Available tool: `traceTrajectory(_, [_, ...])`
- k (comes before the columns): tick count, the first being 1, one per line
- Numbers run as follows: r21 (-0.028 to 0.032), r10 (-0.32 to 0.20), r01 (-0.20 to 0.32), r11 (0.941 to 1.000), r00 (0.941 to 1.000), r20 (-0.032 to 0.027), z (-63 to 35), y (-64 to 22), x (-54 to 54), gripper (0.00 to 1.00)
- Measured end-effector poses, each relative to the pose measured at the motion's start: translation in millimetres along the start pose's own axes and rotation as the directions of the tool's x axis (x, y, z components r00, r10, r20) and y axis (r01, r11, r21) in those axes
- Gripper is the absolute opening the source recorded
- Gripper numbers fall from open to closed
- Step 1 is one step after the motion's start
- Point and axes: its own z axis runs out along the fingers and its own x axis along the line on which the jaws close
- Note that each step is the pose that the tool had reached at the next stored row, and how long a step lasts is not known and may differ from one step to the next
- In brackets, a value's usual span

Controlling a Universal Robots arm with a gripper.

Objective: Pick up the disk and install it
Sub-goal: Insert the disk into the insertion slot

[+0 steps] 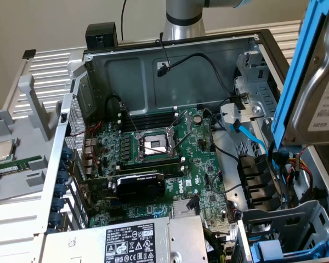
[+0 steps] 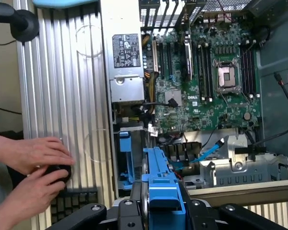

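Exterior view: an open computer case (image 1: 170, 60) lies on its side, showing a green circuit board (image 1: 153, 159) with an empty processor socket (image 1: 154, 145) in its middle and a black graphics card (image 1: 140, 183) just beside that. A grey power supply (image 1: 137, 241) with a black and white label sits at the near edge of the case. The robot arm (image 1: 182, 19) rises behind the case. The disk (image 1: 318, 82), a silver drive with a white label in a blue plastic frame, hangs tilted in the air close to the camera on the exterior view's right, above the drive bays and touching nothing below it. A second blue-framed drive (image 1: 279, 252) sits in a bay in the near corner on the exterior view's right. On the exterior view's left, outside the case, a small square processor chip (image 1: 3, 150) rests on a grey tray. Wrist view: the gripper (image 2: 161, 208) looks down on the case, and its black fingers (image 2: 194, 213) are clamped on either side of the disk's blue frame (image 2: 158, 177), which is seen edge-on above the drive bay area. The second blue-framed drive (image 2: 125, 158) is in the bay next to the power supply (image 2: 125, 52). Beside the case, on the ribbed metal worktop (image 2: 53, 86), a person's two hands (image 2: 33, 153) rest on a small black object, with a dark keyboard (image 2: 77, 199) close by.
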Motion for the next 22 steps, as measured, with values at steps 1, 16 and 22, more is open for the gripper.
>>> traceTrajectory(1, [0.0004,0.005,-0.005,1.0000,1.0000,0.0002,1.9,0.3,0.2,0.37])
traceTrajectory(16, [-0.0003,0.003,-0.003,1.0000,1.0000,0.0056,26.5,0.8,14.9,0.37])
traceTrajectory(22, [-0.0011,-0.007,0.007,1.0000,1.0000,0.0056,30.9,2.0,15.5,0.37])
